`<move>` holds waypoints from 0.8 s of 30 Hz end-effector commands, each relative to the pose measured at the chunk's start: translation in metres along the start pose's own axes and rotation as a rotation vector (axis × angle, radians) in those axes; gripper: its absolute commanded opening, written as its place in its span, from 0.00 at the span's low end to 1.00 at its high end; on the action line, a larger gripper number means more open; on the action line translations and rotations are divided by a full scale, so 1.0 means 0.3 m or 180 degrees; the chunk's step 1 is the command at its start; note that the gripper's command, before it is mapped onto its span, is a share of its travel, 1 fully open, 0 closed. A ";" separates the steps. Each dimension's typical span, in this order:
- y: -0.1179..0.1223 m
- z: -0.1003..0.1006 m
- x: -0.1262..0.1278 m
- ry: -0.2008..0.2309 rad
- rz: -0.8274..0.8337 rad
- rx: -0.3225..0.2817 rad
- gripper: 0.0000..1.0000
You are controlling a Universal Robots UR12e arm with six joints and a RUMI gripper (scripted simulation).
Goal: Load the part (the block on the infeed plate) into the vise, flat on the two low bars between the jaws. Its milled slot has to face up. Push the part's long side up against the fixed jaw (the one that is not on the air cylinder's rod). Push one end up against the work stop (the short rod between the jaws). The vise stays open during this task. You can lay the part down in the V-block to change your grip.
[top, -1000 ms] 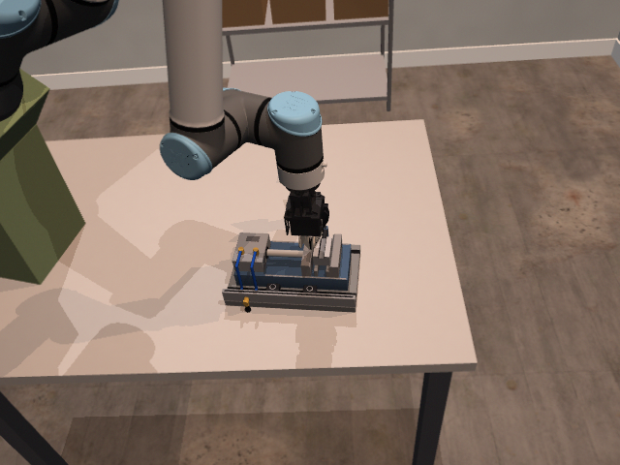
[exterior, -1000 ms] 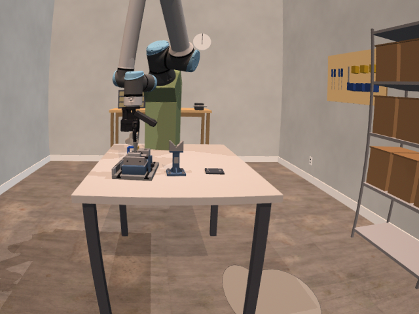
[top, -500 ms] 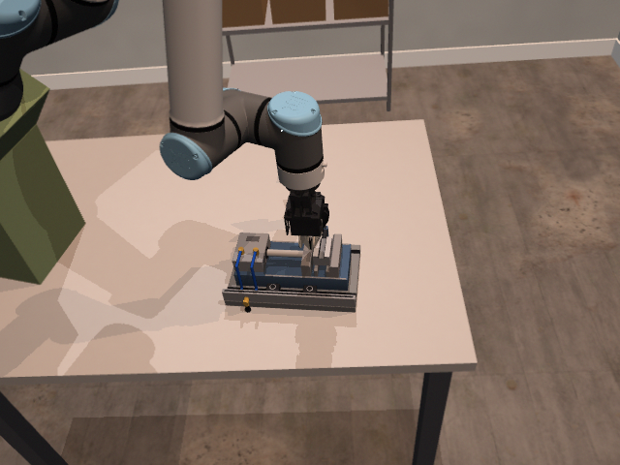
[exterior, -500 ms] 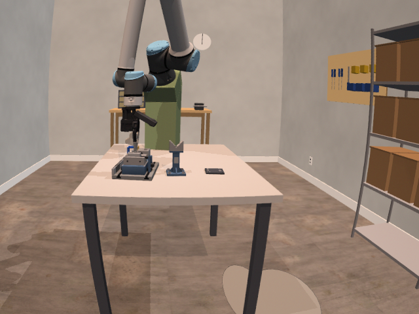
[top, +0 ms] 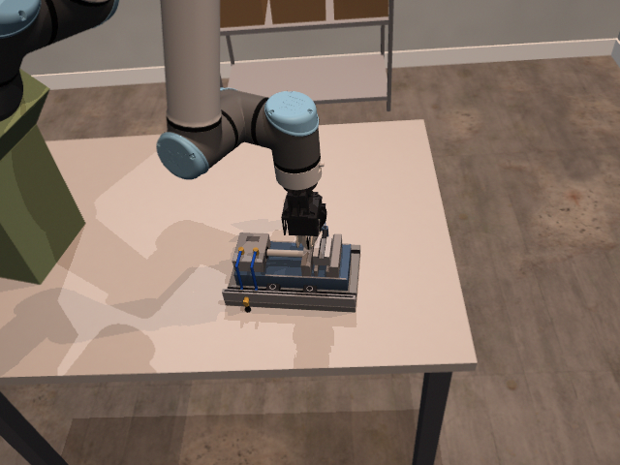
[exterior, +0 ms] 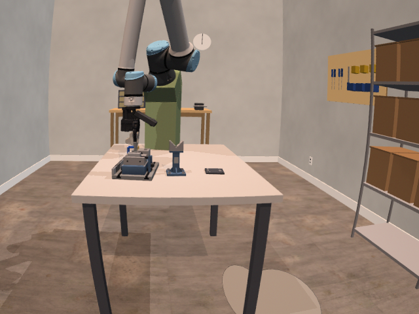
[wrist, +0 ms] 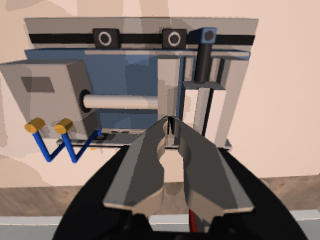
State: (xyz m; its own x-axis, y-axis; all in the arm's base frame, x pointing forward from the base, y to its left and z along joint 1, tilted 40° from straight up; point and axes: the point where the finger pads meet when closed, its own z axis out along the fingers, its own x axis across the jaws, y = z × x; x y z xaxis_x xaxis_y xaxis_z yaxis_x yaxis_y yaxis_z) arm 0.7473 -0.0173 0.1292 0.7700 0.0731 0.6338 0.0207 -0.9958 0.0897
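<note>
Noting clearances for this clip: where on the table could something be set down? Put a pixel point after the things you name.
Between the V-block stand (exterior: pixel 175 162) and the infeed plate (exterior: pixel 214 171); also right of the infeed plate in the exterior view. Crowded: the vise (top: pixel 295 281) (exterior: pixel 134 169) (wrist: pixel 127 70), under the gripper (top: pixel 306 245) (exterior: pixel 135 148) (wrist: pixel 169 117).

Fingers shut, pointing down.

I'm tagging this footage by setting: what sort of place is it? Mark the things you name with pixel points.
Probably a workshop or robot training cell: a robot arm over a vise (top: pixel 290 281) (exterior: pixel 134 169) (wrist: pixel 125 75), a tool board (exterior: pixel 338 96) on the wall, and a metal shelf rack (exterior: pixel 369 111) of brown boxes.
</note>
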 end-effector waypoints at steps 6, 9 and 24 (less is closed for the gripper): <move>0.000 -0.001 -0.018 0.0003 -0.0001 0.0000 0.00; 0.000 -0.001 -0.022 0.0003 -0.0001 0.0000 0.00; 0.000 -0.010 -0.023 0.0003 -0.0001 0.0000 0.00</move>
State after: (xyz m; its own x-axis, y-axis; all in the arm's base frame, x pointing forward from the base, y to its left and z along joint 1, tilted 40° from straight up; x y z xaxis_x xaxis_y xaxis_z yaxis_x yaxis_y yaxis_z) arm 0.7409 -0.0178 0.1256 0.7700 0.0731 0.6339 0.0207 -0.9958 0.0897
